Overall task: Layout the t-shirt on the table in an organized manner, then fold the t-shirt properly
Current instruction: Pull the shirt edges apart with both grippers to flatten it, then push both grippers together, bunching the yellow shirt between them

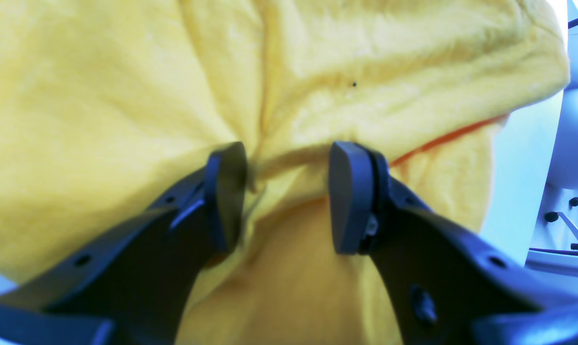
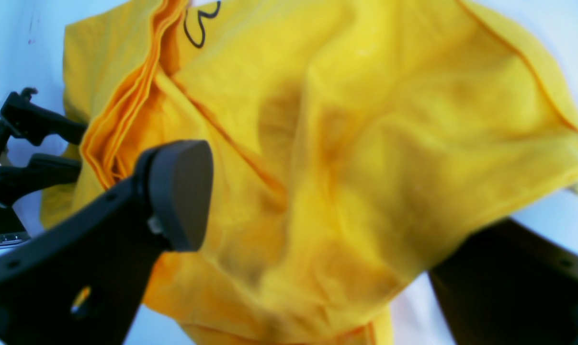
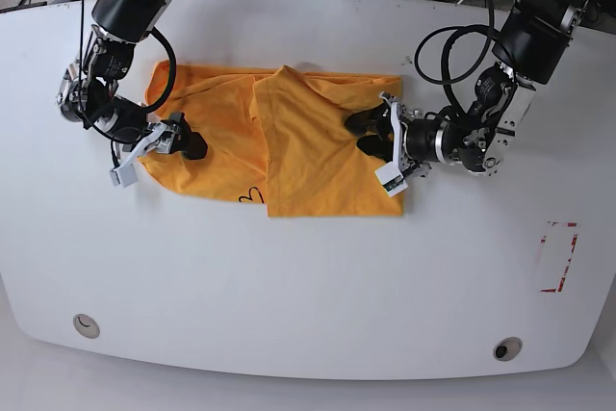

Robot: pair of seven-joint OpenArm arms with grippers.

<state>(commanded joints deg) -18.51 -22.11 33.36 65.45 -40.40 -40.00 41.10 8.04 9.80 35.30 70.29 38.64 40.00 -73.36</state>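
A: T-shirt (image 3: 279, 146) sits upper-middle of the table (image 3: 289, 286), partly folded. One panel is doubled over from 3 o'clock toward the centre, with black script peeking out at its 6 o'clock edge.

B: Grippers?

A: Left gripper (image 1: 286, 191) is at the shirt's 3 o'clock side, jaws apart, cloth bunched between the pads and nothing pinched. Right gripper (image 2: 317, 206) is at the 9 o'clock side and spread wide. One pad (image 2: 181, 191) shows, the other finger is mostly hidden under the cloth. Fabric lies between its fingers, not clamped. Base view puts it low over the sleeve area.

B: Risks?

A: My guess is the left one, if it closes here, grabs a thick wad or both layers, because that ridge is heaped between the pads, and any lift would then drag the folded panel crooked. The right one could snag the collar seam (image 2: 121, 110) just beside its pad and skew the far side. Wrinkles would also get locked under the next fold if nobody flattens first.

B: Other stuff?

A: Red-marked rectangle (image 3: 558, 257) at 4 o'clock, well apart. Grommet holes (image 3: 507, 347) are near the front edge.
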